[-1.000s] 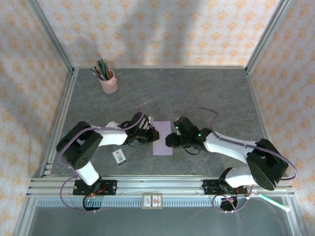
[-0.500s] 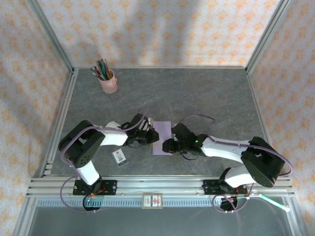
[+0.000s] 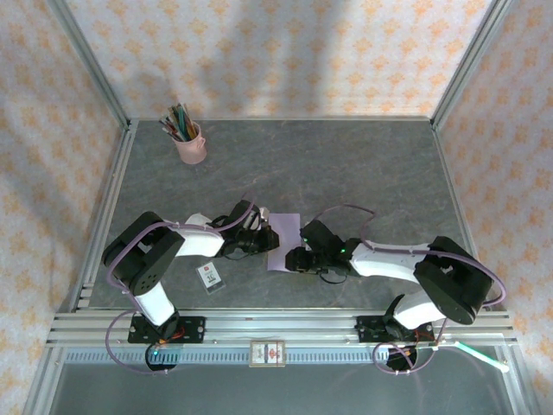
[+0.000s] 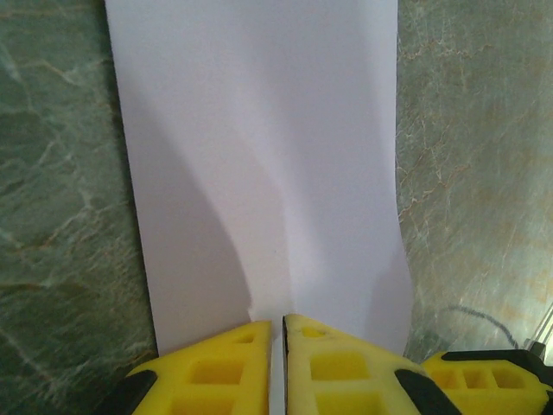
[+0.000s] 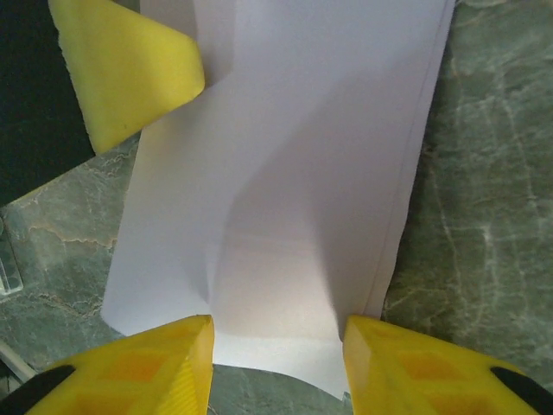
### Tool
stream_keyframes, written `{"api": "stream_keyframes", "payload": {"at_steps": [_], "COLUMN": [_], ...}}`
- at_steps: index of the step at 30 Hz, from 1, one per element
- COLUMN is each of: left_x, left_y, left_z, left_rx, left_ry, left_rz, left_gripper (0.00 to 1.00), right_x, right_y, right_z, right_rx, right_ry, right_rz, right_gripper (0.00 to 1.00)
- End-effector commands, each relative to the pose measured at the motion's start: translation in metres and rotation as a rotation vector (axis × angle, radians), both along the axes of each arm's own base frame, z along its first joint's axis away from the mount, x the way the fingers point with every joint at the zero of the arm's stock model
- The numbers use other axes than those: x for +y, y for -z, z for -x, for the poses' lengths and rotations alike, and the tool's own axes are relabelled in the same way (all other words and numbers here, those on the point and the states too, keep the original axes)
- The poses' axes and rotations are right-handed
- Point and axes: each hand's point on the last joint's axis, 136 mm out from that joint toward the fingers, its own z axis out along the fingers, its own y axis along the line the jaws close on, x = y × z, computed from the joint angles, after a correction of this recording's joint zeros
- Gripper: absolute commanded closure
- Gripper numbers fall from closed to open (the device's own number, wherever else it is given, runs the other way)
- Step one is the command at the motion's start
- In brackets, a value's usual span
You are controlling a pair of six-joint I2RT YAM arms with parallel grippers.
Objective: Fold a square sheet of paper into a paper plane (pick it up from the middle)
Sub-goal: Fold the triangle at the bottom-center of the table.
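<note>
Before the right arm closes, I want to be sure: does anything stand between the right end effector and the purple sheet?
Nothing visible does. The right end effector is open, its fingers astride the near edge of the sheet of paper. The left end effector is at the middle of the sheet, clear of that gap.

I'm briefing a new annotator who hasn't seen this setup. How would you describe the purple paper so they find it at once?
On the grey marbled table, look near the front middle, where the left gripper and right gripper meet. The sheet of paper lies between them: plain lavender, unlike the smaller white printed card to its left.
</note>
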Motion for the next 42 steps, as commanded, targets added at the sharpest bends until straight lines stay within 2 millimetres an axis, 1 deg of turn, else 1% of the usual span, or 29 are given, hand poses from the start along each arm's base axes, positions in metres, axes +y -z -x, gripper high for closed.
{"api": "stream_keyframes", "payload": {"at_steps": [1, 21, 30, 34, 42], "left_x": [0.012, 0.017, 0.018, 0.018, 0.019], "left_y": [0.019, 0.021, 0.023, 0.022, 0.021], "left_z": [0.014, 0.019, 0.021, 0.021, 0.021], "left_rx": [0.048, 0.051, 0.056, 0.056, 0.055], "left_ry": [0.000, 0.002, 0.002, 0.001, 0.005], "left_rz": [-0.055, -0.068, -0.073, -0.073, -0.075], "left_gripper": [0.85, 0.85, 0.85, 0.85, 0.85], "right_x": [0.006, 0.017, 0.018, 0.019, 0.020], "right_y": [-0.003, -0.026, -0.026, -0.025, -0.023], "right_z": [-0.004, -0.014, -0.018, -0.023, -0.040], "right_rx": [-0.019, -0.088, -0.106, -0.122, -0.150], "right_ry": [-0.001, -0.011, -0.014, -0.010, 0.002], "right_rz": [-0.010, -0.078, -0.070, -0.056, -0.031], "right_gripper": [0.56, 0.53, 0.52, 0.51, 0.50]}}
